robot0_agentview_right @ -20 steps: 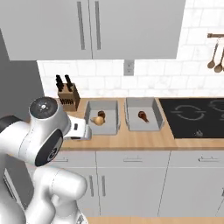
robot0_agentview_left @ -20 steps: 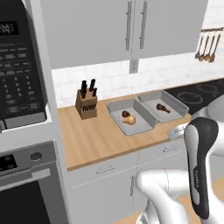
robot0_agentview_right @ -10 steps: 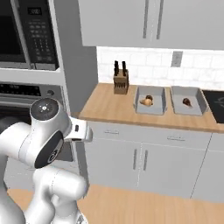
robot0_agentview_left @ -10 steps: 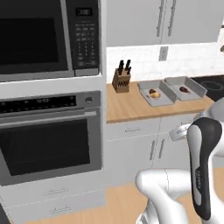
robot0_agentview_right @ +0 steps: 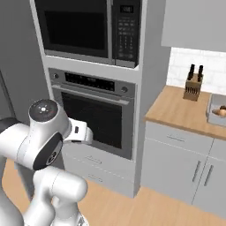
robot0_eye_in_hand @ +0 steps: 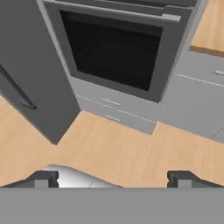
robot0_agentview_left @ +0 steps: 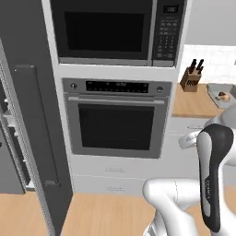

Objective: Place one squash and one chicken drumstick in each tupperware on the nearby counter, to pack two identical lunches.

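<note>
kitchen corner: tall cabinet column with a built-in oven (robot0_agentview_left: 117,119) under a black microwave (robot0_agentview_left: 115,31), a dark grey fridge panel (robot0_agentview_left: 27,115) to its left, light wooden floor (robot0_eye_in_hand: 131,153) below

the light wooden surface (robot0_agentview_right: 185,110) runs off to the right of the oven column, over pale grey cabinet doors (robot0_agentview_right: 176,167)

one grey tupperware (robot0_agentview_right: 216,112) sits at the far right edge of that surface, cut by the frame; a tan squash and a brown drumstick lie inside it. in the left base view the same tray (robot0_agentview_left: 220,95) shows at the right edge with the items in it

a wooden knife block (robot0_agentview_right: 193,84) with dark handles stands on the surface by the white tiled wall, left of the tray and apart from it

the arm is folded low in front of the oven column, well apart from the surface. in the hand view the claw (robot0_eye_in_hand: 111,178) points down at the floor before the oven, its two dark fingertips (robot0_eye_in_hand: 41,178) set wide apart, nothing between them

the oven door is closed, dark glass, bar handle across its top; two drawer fronts (robot0_eye_in_hand: 111,111) lie beneath it
</note>
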You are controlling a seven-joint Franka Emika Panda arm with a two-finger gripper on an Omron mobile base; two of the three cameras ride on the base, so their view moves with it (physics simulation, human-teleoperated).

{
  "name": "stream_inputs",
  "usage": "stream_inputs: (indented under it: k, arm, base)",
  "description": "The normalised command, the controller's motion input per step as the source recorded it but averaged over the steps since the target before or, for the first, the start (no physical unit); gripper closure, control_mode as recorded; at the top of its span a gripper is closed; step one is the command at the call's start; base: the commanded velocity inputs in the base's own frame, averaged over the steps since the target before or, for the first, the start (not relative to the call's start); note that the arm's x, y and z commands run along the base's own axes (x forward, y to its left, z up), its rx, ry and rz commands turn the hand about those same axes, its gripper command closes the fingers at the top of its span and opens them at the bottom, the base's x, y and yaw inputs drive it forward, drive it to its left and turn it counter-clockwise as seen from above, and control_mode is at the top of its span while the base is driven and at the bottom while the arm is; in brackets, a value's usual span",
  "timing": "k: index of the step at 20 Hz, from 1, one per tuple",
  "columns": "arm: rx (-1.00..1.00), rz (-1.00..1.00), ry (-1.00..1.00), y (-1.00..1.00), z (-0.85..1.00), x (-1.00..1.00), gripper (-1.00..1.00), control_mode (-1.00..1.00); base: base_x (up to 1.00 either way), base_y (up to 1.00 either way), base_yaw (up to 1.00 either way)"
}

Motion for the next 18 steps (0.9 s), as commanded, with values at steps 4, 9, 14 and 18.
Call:
stream_inputs:
  k: [4,9,14,18]
  arm:
    - [0.0,0.0,0.0,0.0,0.0,0.0,-1.0,1.0]
    - [0.0,0.0,0.0,0.0,0.0,0.0,-1.0,1.0]
    - [0.0,0.0,0.0,0.0,0.0,0.0,-1.0,1.0]
    - [0.0,0.0,0.0,0.0,0.0,0.0,-1.0,1.0]
  base:
    - [-0.26,1.0,0.38]
    - [-0.19,1.0,0.47]
    - [-0.04,1.0,0.47]
    - [0.16,1.0,0.31]
